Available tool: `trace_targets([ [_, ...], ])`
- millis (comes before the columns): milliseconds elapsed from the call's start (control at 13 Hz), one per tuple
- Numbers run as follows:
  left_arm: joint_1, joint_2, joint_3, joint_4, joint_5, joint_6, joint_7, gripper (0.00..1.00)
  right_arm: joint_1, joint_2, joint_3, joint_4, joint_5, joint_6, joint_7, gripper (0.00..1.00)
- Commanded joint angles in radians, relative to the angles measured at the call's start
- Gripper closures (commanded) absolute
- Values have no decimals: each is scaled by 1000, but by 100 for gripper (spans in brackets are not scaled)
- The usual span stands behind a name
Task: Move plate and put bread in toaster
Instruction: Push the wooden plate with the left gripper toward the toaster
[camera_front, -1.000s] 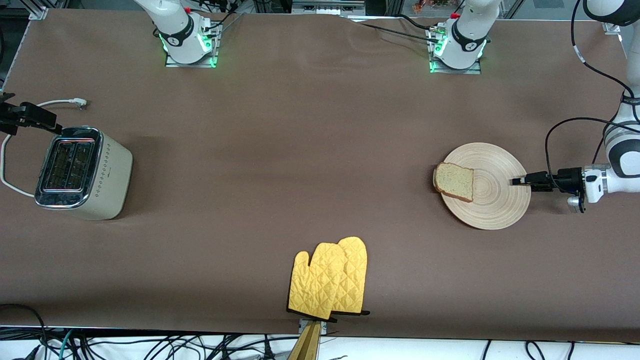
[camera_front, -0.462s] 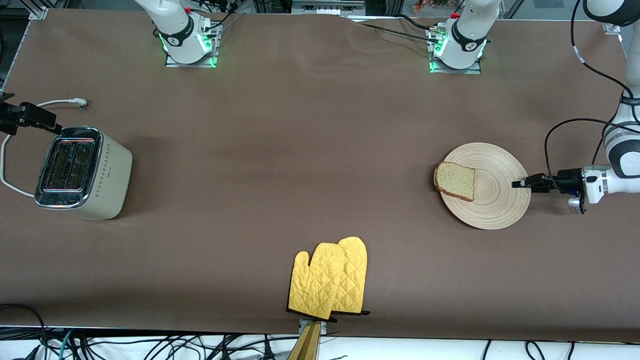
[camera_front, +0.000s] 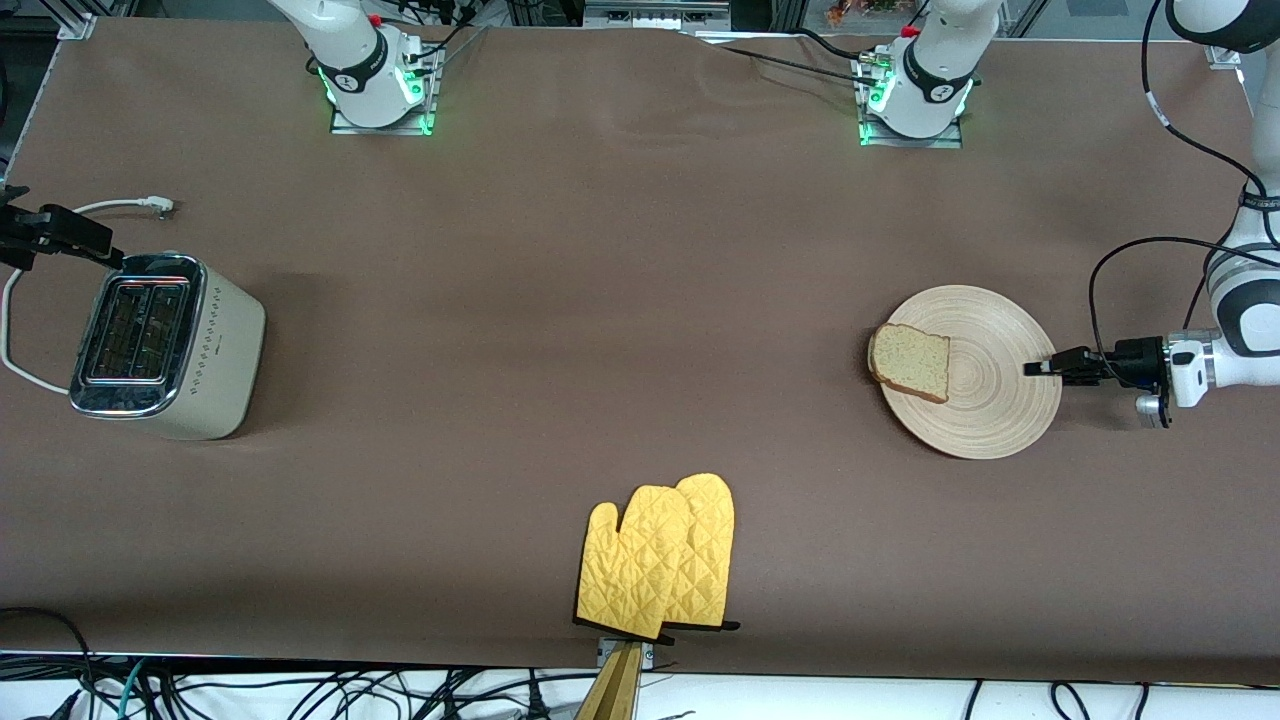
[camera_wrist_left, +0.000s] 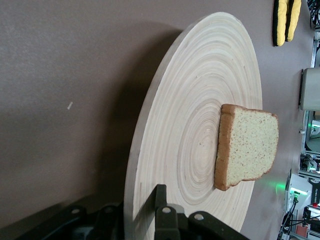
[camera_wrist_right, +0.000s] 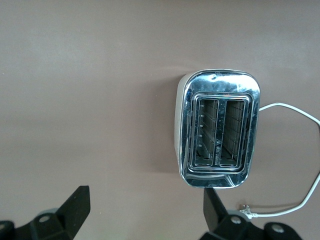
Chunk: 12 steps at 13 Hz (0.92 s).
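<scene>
Flat on the plate (camera_front: 985, 400), the bread (camera_front: 910, 362) points its rounded top at the toaster (camera_front: 165, 345); left hand (camera_front: 1036, 367) clamps the plate's rim, right hand (camera_front: 60, 232) spread wide above the toaster.

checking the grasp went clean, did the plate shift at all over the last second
No. The plate sits where it was, judged against the yellow oven mitts. Only the left gripper changed, closing on the plate's rim at the left arm's end of the table.

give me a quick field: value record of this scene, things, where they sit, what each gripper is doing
plate: on the table toward the left arm's end
bread: on the plate, at its edge toward the toaster
toaster: toward the right arm's end, slots empty
oven mitts: nearer the front camera, mid-table
left gripper: shut on the plate's rim
right gripper: open, over the table by the toaster
</scene>
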Motion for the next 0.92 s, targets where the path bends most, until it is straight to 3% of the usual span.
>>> trace_targets([
  [0,-15,7,-8,0,-32,1,2,100,-10,7,5,23,-1,-6,-16,0],
  [385,-15,1,-57,9,-93,-89,-57,100,-12,7,5,23,1,-6,-16,0],
  [846,-32,0,-158,9,-162,-95,-178,100,-12,9,5,23,-1,-6,-16,0],
])
